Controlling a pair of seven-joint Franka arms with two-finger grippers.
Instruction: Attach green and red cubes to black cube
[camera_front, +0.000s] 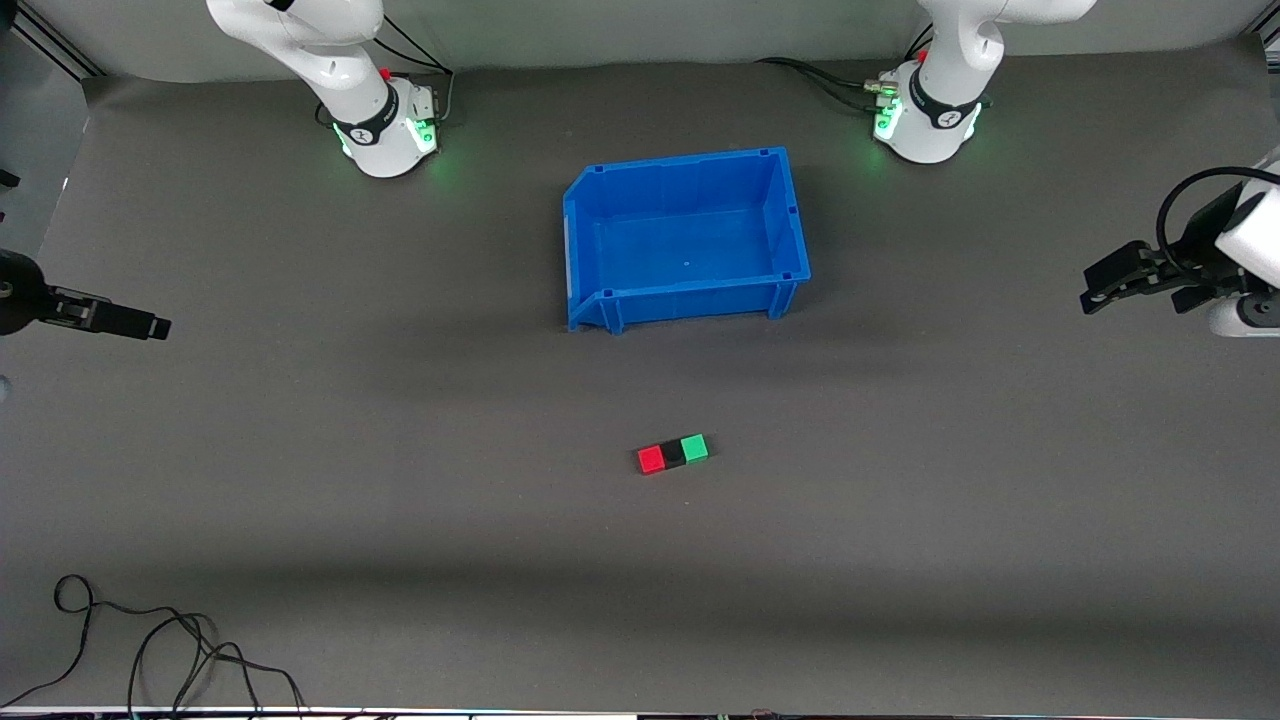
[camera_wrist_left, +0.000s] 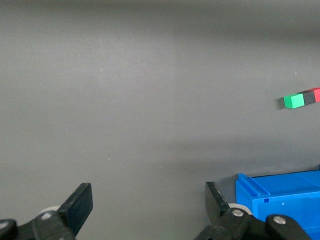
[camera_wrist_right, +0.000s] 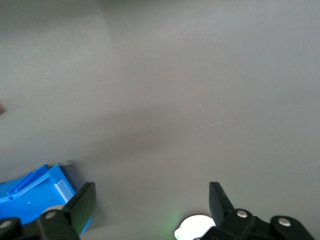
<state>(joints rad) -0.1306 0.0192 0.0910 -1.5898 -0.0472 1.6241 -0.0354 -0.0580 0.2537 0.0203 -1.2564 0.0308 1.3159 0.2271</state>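
The red cube (camera_front: 651, 459), the black cube (camera_front: 673, 454) and the green cube (camera_front: 694, 448) lie touching in one row on the grey mat, black in the middle, nearer to the front camera than the blue bin. The left wrist view shows the row too: green (camera_wrist_left: 293, 101), black (camera_wrist_left: 309, 97), red (camera_wrist_left: 317, 94). My left gripper (camera_front: 1095, 295) is open and empty, up in the air at the left arm's end of the table. My right gripper (camera_front: 155, 326) is open and empty, up in the air at the right arm's end of the table.
An empty blue bin (camera_front: 780, 215) stands mid-table between the two arm bases; its corner shows in the left wrist view (camera_wrist_left: 280, 200) and the right wrist view (camera_wrist_right: 35, 200). A loose black cable (camera_front: 170, 650) lies at the table's near edge, toward the right arm's end.
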